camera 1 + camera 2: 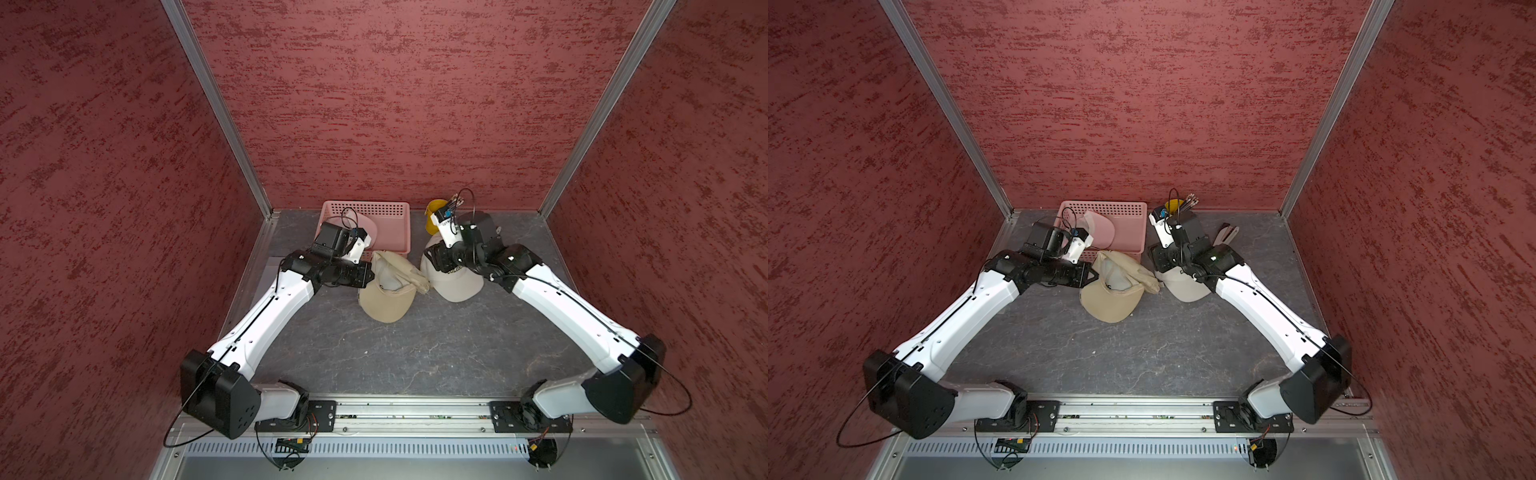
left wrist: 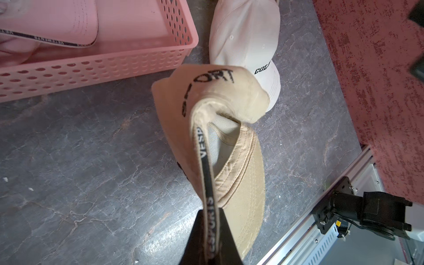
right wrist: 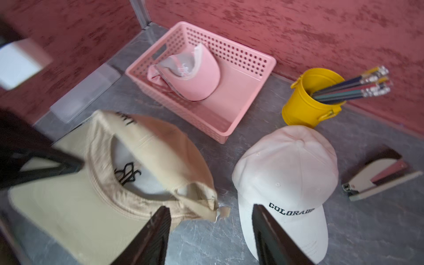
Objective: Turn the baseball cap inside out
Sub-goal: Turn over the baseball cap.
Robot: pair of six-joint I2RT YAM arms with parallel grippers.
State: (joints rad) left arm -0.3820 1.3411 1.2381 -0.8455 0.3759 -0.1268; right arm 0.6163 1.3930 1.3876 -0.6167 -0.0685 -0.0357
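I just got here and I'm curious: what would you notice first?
The tan cap above the middle of the table stands out: the left gripper is shut on its rim, and the crumpled crown shows its pale lining. Beside it sits a white cap reading COLORADO; at the back, a pink basket holds a pink cap, next to a yellow bucket of pencils.

tan cap (image 1: pixel 386 305); white cap (image 1: pixel 457 286); pink basket (image 1: pixel 365 204); yellow bucket (image 1: pixel 432 208)

left hand (image 1: pixel 369 275) met the tan baseball cap (image 1: pixel 388 305) at its rim | it hung between both hands above the table (image 1: pixel 415 353) | right hand (image 1: pixel 430 259) hung over a white cap (image 1: pixel 459 286) | pink basket (image 1: pixel 365 203) sat just beyond left hand
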